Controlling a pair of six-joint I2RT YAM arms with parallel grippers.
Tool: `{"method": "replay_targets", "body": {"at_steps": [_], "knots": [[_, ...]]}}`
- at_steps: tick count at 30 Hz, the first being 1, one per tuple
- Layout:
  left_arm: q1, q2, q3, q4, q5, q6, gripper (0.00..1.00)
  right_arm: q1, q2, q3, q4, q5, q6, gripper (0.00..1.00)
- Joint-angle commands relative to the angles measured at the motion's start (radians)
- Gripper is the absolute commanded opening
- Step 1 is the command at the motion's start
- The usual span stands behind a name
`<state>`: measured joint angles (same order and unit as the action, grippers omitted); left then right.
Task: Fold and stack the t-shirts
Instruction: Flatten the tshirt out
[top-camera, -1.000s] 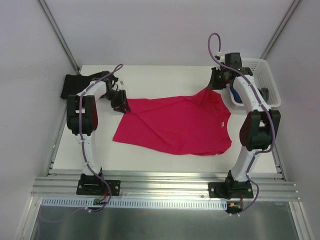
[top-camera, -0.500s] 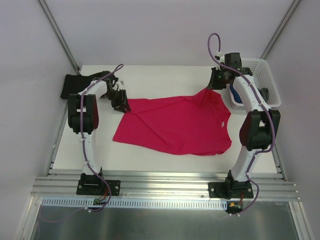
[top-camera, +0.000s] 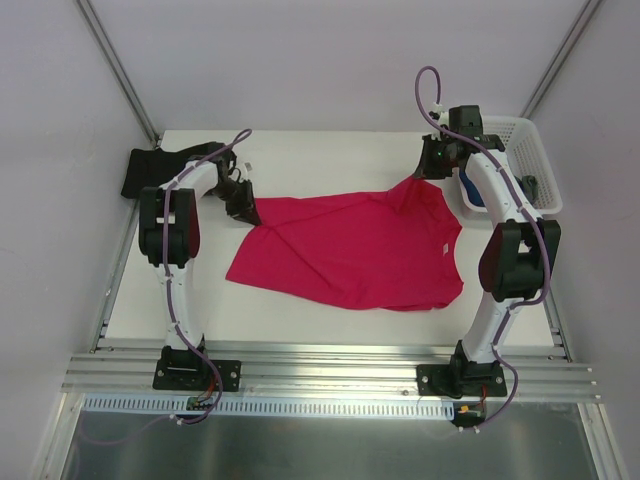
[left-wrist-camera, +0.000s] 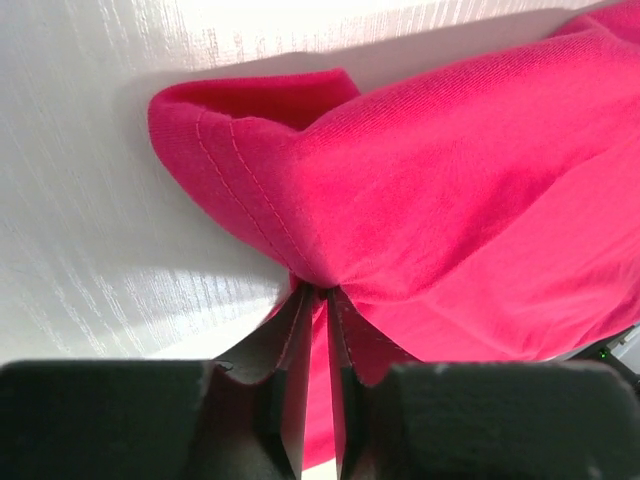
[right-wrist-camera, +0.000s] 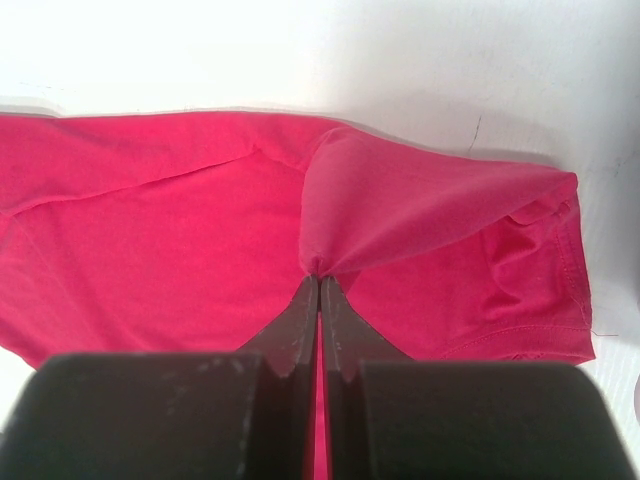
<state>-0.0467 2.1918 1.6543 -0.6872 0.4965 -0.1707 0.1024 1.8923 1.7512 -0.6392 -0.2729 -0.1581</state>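
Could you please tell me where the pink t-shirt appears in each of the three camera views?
Top external: pink t-shirt spread mid-table between both arms.
Left wrist: fills the centre and right, its hemmed edge pinched by the left hand.
Right wrist: spans the lower frame, a fold pinched by the right hand.
Shared landmark: the white table beyond the cloth.
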Motion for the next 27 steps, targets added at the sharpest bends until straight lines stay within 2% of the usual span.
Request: {"method": "replay_targets", "body": {"at_steps": [1, 4, 7, 8, 14, 27], "knots": [[-0.008, -0.007, 0.021, -0.014, -0.004, 0.008, 0.1, 0.006, -0.004, 0.048, 0.018, 0.004, 0.005, 0.01], [-0.005, -0.033, 0.006, -0.014, -0.021, 0.005, 0.07, 0.007, -0.004, 0.048, 0.019, 0.006, 0.005, 0.01], [0.001, -0.064, -0.016, -0.015, -0.035, -0.003, 0.32, 0.008, -0.002, 0.047, 0.022, 0.003, 0.006, 0.01], [0.002, -0.07, -0.017, -0.017, -0.035, -0.003, 0.44, 0.01, -0.002, 0.048, 0.026, 0.004, 0.008, 0.01], [-0.004, -0.098, -0.025, -0.017, -0.007, -0.02, 0.45, 0.01, 0.005, 0.056, 0.03, -0.002, 0.012, 0.0], [-0.013, -0.047, 0.007, -0.017, 0.014, -0.024, 0.37, 0.011, -0.01, 0.031, 0.029, 0.009, 0.003, 0.01]]}}
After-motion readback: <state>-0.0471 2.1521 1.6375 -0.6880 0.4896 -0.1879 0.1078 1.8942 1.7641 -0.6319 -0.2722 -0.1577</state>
